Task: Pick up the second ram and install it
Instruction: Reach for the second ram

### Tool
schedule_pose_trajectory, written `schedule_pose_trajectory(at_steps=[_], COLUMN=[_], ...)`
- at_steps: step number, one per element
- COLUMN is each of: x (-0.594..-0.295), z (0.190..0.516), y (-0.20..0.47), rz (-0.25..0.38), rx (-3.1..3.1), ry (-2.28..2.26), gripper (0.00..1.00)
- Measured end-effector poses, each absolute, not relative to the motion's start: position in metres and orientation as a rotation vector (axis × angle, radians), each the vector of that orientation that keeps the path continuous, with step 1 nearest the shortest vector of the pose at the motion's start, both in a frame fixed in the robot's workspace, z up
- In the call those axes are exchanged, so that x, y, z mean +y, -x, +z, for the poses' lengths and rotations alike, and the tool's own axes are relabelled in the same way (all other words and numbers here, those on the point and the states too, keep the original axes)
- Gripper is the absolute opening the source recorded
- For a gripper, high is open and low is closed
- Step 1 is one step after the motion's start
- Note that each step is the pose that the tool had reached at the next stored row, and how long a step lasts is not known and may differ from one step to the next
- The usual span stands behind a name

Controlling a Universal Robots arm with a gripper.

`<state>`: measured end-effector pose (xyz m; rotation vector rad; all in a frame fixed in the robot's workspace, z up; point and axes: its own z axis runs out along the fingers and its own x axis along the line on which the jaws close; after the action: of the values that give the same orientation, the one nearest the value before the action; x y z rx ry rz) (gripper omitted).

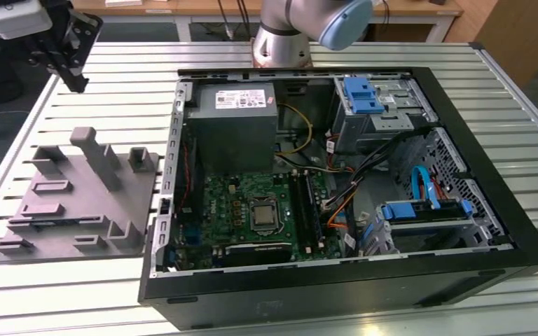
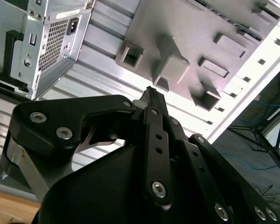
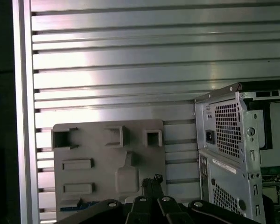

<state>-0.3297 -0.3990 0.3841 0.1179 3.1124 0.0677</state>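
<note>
End effector [image 2: 151, 93] near grey tray [image 2: 186, 23]

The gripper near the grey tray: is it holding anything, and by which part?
Nothing that shows. In the second wrist view the gripper has its jaws closed together with nothing between them, clear of the grey tray.

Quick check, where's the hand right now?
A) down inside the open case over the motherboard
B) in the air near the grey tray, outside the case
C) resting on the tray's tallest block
B: the exterior view shows the hand raised clear of the grey tray and outside the case.
</note>
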Motion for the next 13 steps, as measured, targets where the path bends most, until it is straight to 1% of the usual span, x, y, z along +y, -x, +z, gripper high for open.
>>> schedule_pose_trajectory(at_steps=[13], x=[-0.399], z=[0.38], y=[0.356], rz=[0.068], rx=[3.112], ry=[-0.118], gripper=[0.1])
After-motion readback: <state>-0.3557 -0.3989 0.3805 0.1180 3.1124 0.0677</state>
